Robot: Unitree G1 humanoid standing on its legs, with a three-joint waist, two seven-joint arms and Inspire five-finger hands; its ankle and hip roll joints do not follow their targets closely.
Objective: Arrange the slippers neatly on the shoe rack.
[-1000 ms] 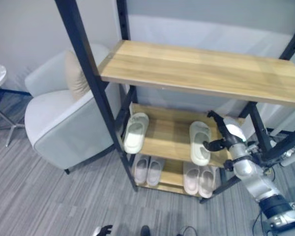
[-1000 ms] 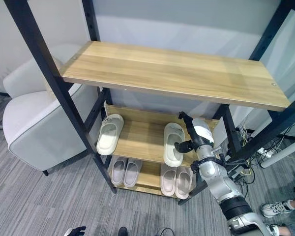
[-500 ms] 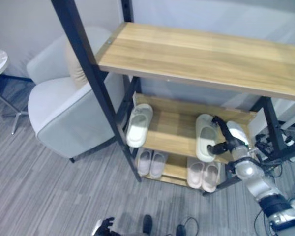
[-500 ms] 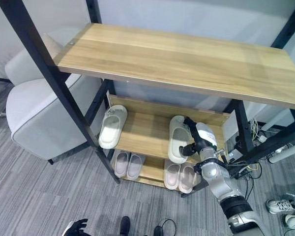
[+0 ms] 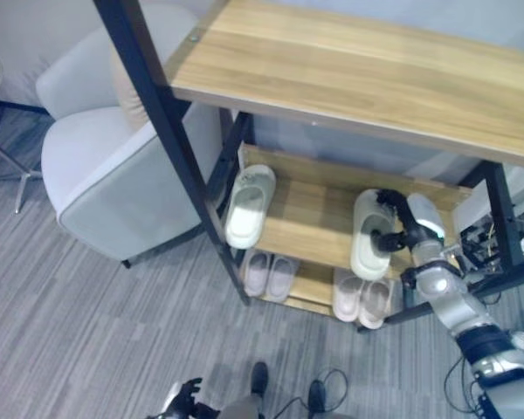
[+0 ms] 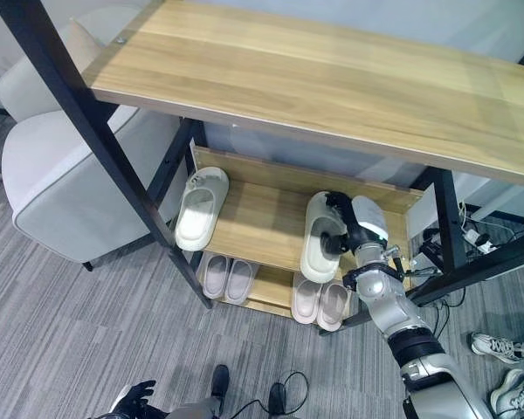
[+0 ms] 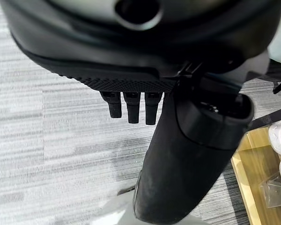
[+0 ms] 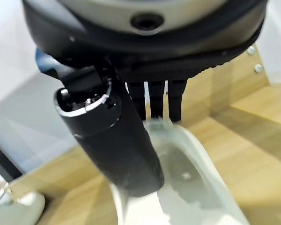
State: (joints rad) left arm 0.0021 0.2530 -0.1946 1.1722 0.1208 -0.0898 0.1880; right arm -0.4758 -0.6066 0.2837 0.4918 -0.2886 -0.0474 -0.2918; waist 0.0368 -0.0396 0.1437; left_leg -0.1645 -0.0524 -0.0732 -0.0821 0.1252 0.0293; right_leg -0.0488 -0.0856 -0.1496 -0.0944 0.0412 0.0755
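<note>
A pale slipper (image 5: 368, 247) lies on the right of the shoe rack's middle shelf (image 5: 307, 225), its heel over the front edge. My right hand (image 5: 395, 229) is at its right side, fingers over the toe cover and thumb (image 8: 113, 140) on the slipper (image 8: 196, 187), closing on it. A matching slipper (image 5: 250, 204) lies alone at the shelf's left end, also overhanging. My left hand (image 5: 185, 399) hangs low near the floor, fingers (image 7: 131, 107) relaxed and holding nothing.
Two pairs of slippers (image 5: 267, 273) (image 5: 363, 298) stand on the bottom shelf. The wide top shelf (image 5: 358, 74) overhangs the work. A grey armchair (image 5: 105, 175) stands left of the rack, with black posts (image 5: 170, 140) at the corners. A person's sneakers (image 6: 494, 346) are at the right.
The camera has shifted forward and down. My right hand has closed in from beside the slipper onto it, fingers now over the toe cover.
</note>
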